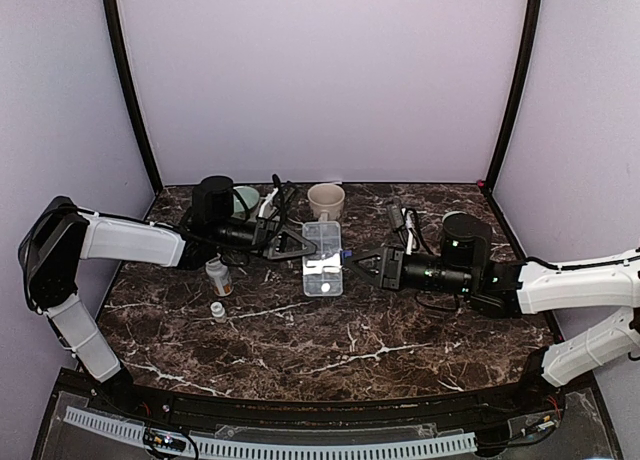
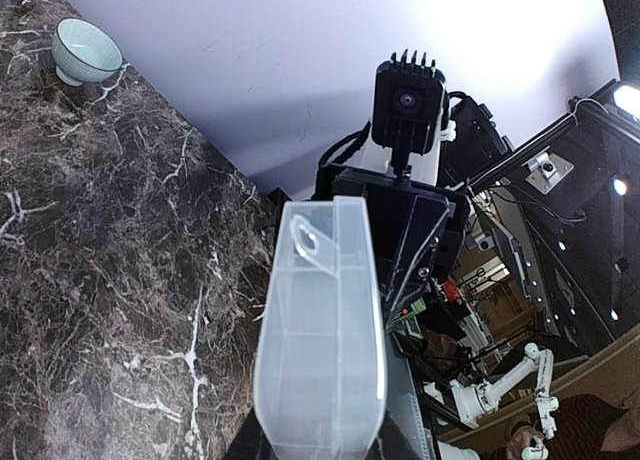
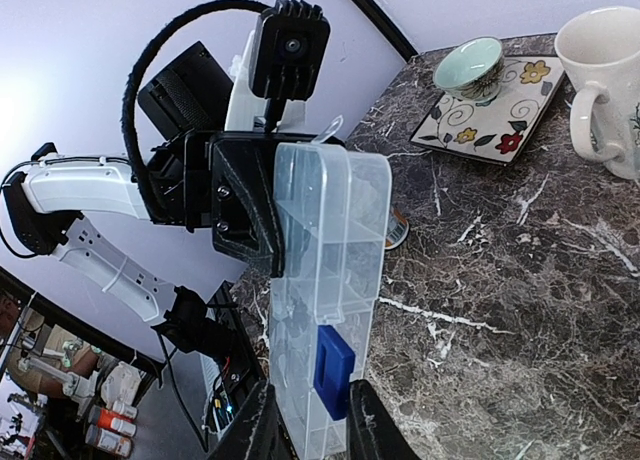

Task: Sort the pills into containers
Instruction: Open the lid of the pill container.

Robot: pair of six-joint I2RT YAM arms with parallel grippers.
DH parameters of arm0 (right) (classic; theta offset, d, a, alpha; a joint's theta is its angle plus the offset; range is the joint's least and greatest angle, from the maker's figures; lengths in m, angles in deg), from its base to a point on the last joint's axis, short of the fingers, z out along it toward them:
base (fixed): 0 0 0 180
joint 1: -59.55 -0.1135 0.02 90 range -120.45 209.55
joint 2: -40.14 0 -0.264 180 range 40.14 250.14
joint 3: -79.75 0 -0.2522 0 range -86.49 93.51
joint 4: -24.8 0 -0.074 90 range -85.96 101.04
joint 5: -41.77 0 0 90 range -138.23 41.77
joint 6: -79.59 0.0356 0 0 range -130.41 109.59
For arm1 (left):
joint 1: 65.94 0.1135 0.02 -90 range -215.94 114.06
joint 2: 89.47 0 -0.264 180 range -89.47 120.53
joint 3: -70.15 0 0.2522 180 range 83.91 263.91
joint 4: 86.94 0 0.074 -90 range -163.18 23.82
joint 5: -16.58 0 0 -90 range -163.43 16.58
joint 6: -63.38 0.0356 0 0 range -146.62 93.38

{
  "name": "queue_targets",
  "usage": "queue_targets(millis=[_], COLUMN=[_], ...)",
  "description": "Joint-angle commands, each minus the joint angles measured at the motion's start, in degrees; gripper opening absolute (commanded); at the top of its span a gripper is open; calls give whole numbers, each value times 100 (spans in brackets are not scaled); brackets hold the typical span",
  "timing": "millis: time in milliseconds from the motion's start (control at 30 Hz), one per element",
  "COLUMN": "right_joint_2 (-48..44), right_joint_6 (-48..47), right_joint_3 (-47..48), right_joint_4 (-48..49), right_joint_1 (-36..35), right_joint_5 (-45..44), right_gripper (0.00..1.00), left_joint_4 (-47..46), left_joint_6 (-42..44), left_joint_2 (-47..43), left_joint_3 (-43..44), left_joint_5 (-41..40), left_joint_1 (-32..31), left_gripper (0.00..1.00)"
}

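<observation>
Clear, rigid plastic organizer tray (image 1: 322, 242), little square cells, is held in the air above dark veined stone. Left gripper (image 1: 300, 245) pinches its left edge. Right gripper (image 1: 352, 266) straddles the right end by the blue latch (image 3: 333, 372), jaws narrow; grip unclear. Likely step: handing the tray from left gripper to right. Next: close right gripper, open left.

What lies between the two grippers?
The clear pill tray lies between the left gripper and the right gripper, seen in the top view.
</observation>
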Motion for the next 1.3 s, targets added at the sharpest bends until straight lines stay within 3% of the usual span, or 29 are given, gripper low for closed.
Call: queue_targets(millis=[0,367,533,667,700,833,933,1067,1267], right_joint_2=[-71,269,331,301,288,257,248,284,487], right_joint_6=[-74,-103,-90,-148,-151,-157,-100,26,337], right_joint_3=[158,404,499,611,639,785,874,956,1187], right_joint_4=[110,202,59,-345,-467,-1073,-1441,-1771,-2270], right_joint_1=[-43,-53,-60,-115,-129,-193,-244,-319,-485], right_joint_5=[17,73,-13,-268,-415,-944,-1311,-1620,-2148], right_gripper=[25,20,0,0,0,0,0,0,0], left_joint_4=[-205,-446,-410,-317,-273,209,473,727,1066], left_joint_6=[22,-135,-92,-22,3,294,486,667,831], left_joint_2=[-81,-50,-103,-137,-145,-238,-335,-505,-649], left_joint_3=[-12,-121,-156,-170,-173,-143,-142,-185,-314], left_joint_5=[102,148,121,43,6,-347,-627,-960,-1498], left_joint_1=[-18,-26,-27,-27,-27,-27,-26,-27,-27], left_gripper=[0,0,0,0,4,39,56,68,71])
